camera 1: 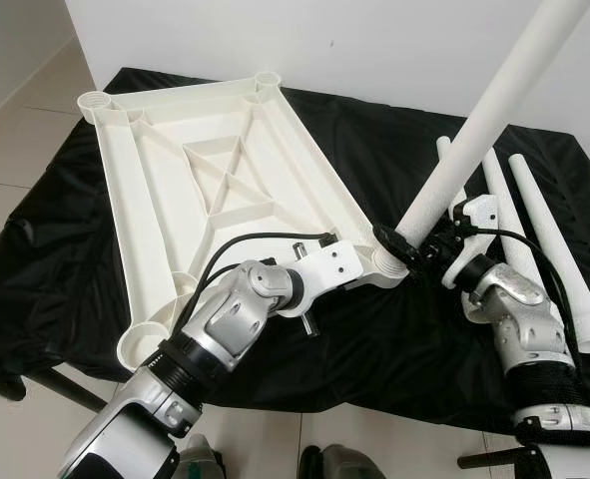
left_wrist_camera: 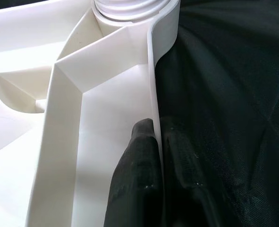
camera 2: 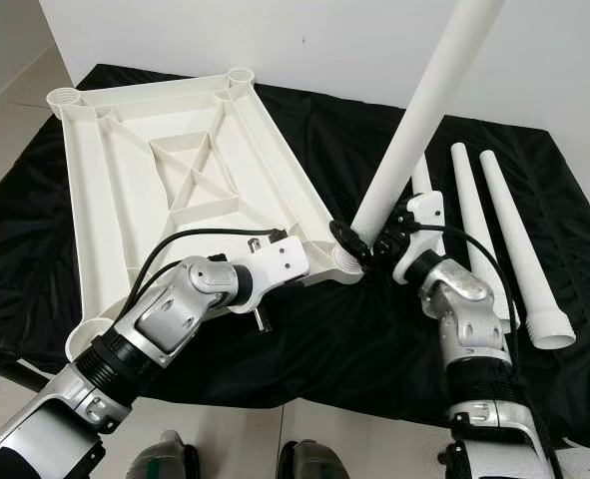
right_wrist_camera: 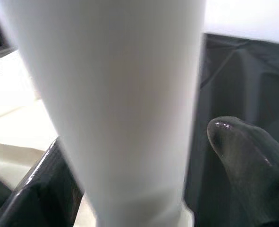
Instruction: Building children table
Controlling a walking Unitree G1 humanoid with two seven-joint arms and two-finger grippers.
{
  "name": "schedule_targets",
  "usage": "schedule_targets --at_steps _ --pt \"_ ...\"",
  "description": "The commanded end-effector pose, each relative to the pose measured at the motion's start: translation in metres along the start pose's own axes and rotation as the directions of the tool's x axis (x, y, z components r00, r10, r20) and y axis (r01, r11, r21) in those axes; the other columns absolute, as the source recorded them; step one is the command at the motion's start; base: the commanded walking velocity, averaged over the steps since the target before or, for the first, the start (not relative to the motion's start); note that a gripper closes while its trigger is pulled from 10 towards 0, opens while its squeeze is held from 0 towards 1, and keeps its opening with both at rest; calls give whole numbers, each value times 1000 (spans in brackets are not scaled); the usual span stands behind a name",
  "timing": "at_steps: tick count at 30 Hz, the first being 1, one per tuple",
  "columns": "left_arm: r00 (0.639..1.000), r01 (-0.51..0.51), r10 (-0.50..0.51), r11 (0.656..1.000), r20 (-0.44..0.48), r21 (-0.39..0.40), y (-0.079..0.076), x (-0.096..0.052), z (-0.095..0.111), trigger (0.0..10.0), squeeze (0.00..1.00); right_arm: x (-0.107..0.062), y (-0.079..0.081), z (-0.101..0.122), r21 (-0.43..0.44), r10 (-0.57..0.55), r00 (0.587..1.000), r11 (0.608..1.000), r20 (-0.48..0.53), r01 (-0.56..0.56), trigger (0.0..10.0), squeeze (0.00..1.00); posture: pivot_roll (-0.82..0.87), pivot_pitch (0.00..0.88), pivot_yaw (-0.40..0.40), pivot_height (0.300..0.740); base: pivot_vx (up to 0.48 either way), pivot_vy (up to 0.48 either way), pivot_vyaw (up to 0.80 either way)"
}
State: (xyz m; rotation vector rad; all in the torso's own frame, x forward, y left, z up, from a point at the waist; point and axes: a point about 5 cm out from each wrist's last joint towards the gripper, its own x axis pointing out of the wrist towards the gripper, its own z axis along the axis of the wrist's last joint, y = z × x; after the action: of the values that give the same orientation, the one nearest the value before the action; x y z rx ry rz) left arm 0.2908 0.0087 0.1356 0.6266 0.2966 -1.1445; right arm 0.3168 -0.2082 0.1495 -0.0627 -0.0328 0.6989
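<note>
Left claw (left_wrist_camera: 153,179) pinched on the side wall of the white tabletop (camera 1: 215,170), one black finger (left_wrist_camera: 137,179) inside the rim and the other outside against the cloth, just short of the near-right corner socket (camera 1: 386,267). Right claw (camera 2: 374,242) open around the lower end of one white leg (camera 2: 429,100), fingers (right_wrist_camera: 245,161) on either side of it, foot of the leg seated at that same corner socket, shaft tilted up and away to the right. Tabletop upside down on the black cloth (camera 1: 394,130), ribs and a diagonal cross brace facing up. Four corner sockets counted: one taken by the tilted leg, three open. Three more white legs (camera 2: 509,235) flat on the cloth, side by side, just right of the right arm. Four legs in all. White wall behind, pale tiled floor (camera 1: 15,120) to the left.
</note>
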Motion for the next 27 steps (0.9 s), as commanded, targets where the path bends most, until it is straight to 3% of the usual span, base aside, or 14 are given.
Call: schedule_targets --at_steps 1,2,3,4,5,6,7,21,22,27 --pt "1000 -8 8 999 -4 35 0 2 2 10000 0 1 0 -1 2 41 999 999 -10 -41 10000 0 -40 19 -45 740 0 0 0" --pt "1000 -7 8 999 -3 36 -1 3 2 10000 0 1 0 -2 0 57 998 998 -19 -57 9176 0 -40 17 -45 740 0 0 0" --pt "1000 -7 7 999 -2 37 -1 3 2 10000 0 1 0 -3 1 67 997 998 -25 -67 6157 0 -40 15 -47 740 0 0 0" --pt "1000 -7 7 999 -2 37 -1 3 2 10000 0 1 0 -3 1 67 997 998 -25 -67 6157 0 -40 15 -47 740 0 0 0" --pt "1000 -6 6 999 -2 38 -1 3 2 10000 0 0 -1 -4 2 75 997 997 -28 -75 4863 0 -40 14 -46 740 0 0 0" --pt "1000 -6 6 999 -2 38 -1 3 2 10000 0 0 -1 -4 2 75 997 997 -28 -75 4863 0 -40 14 -46 740 0 0 0" --pt "1000 -5 5 999 -1 39 -1 3 3 10000 0 0 -2 -5 2 78 996 997 -31 -78 0 0 -40 12 -48 740 0 0 0" --pt "1000 0 0 999 1 41 -4 4 3 10000 0 -1 -2 -12 21 78 996 997 -50 -77 0 0 -39 8 -52 740 0 0 0" --pt "1000 1 -1 999 1 40 -5 4 3 10000 0 2 4 -14 44 67 997 997 -45 -65 10000 0 -36 7 -56 740 0 0 0" --pt "1000 2 -2 999 0 39 -6 3 2 10000 0 6 13 -15 67 21 999 998 -33 -19 10000 0 -34 6 -57 740 0 0 0"
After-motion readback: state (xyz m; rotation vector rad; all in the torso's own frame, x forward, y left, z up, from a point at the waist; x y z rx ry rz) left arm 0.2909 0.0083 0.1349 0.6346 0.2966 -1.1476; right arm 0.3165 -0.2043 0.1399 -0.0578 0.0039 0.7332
